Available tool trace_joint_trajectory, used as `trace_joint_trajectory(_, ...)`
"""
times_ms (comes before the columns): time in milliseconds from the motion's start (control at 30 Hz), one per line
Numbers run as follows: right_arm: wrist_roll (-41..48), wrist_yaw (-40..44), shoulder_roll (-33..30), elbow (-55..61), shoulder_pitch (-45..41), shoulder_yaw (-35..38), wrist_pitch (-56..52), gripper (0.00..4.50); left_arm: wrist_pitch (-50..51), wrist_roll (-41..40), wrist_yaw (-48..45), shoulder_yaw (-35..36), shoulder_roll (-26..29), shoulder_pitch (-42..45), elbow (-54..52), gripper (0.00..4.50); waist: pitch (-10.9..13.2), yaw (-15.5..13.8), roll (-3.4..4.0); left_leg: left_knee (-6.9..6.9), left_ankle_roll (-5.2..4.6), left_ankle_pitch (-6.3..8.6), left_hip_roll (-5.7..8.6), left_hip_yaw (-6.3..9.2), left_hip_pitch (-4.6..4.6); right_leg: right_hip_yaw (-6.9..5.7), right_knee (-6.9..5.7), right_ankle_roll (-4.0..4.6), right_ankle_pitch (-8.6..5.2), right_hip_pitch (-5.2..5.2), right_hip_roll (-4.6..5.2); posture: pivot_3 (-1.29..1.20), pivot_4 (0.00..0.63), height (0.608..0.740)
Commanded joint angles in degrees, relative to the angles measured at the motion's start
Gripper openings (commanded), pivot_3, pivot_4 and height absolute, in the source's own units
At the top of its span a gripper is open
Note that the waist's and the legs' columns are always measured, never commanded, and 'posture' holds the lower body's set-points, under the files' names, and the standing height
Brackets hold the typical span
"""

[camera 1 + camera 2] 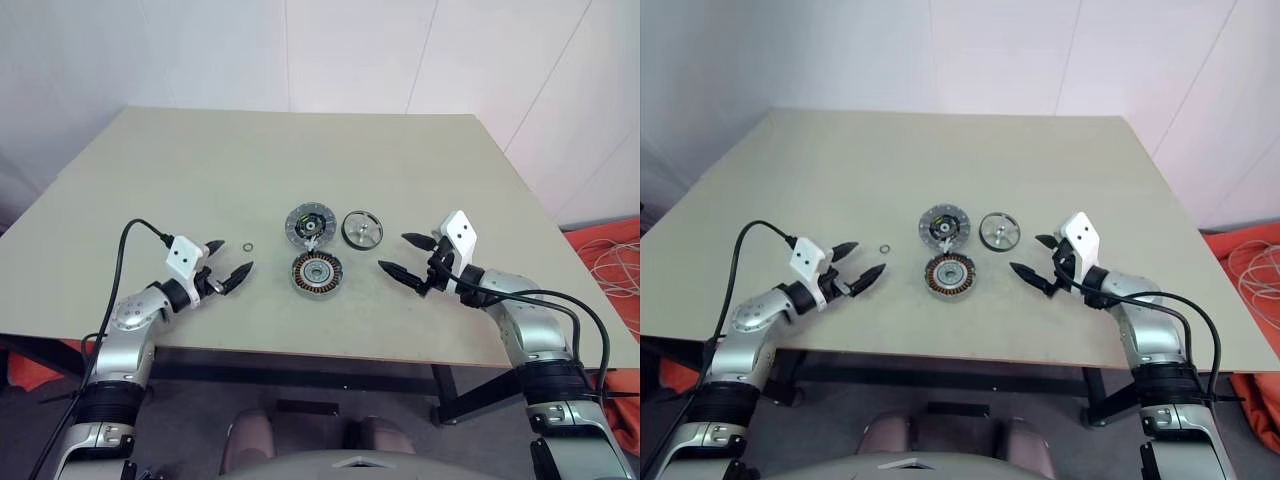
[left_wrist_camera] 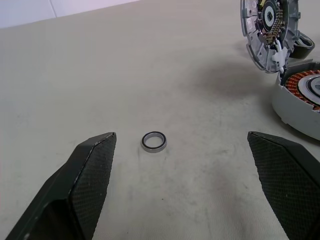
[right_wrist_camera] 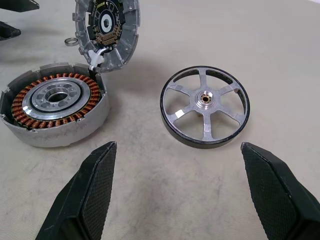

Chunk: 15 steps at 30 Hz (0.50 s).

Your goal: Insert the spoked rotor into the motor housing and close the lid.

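Just ahead of the open right end effector (image 3: 177, 192), spoked rotor (image 3: 204, 106), untouched

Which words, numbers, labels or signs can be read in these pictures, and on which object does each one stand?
None can be read.
The lid has a dark printed centre; its marks are too small to read.
The spoked rotor, the motor housing, the small ring and the table bear no visible text.
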<state>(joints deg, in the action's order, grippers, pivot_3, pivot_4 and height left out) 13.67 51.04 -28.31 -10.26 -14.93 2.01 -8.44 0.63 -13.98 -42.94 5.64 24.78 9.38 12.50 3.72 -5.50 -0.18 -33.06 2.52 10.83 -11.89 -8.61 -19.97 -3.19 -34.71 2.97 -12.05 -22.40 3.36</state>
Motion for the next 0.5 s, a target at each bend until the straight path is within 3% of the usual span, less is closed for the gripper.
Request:
trace_joint_trajectory(33, 1.0, -0.1, 0.2, 1.6, -0.9, 0.5, 1.2, 4.5, 0.1, -0.3, 0.3, -0.1, 0.3, 0.8, -2.4, 4.46, 0.0, 0.0, 0.0, 0.0, 0.0, 0.0, 0.0, 0.0, 0.0, 0.0, 0.0, 0.0, 0.0, 0.0, 0.0, 0.0, 0.0, 0.74)
trace_joint_trajectory(500, 0.9, -0.1, 1.3, 1.7, -2.4, -0.3, 1.2, 4.5, 0.6, -0.5, 0.3, 0.3, 0.7, 0.7, -2.5, 4.46, 0.0, 0.0, 0.0, -0.01, 0.0, 0.0, 0.0, 0.0, 0.01, 0.0, -0.01, 0.0, 0.0, 0.01, 0.0, 0.0, 0.0, 0.74)
